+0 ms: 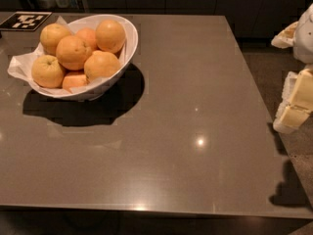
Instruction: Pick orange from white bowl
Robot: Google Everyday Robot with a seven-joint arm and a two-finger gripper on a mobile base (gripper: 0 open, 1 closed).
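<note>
Now | oranges [73, 53]: seven (piled) | white bowl [129, 45]: one | gripper [296, 102]: far right, state unclear

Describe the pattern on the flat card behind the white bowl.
The flat square card shows black-and-white blocks, camera view. The tool is at far right.
</note>
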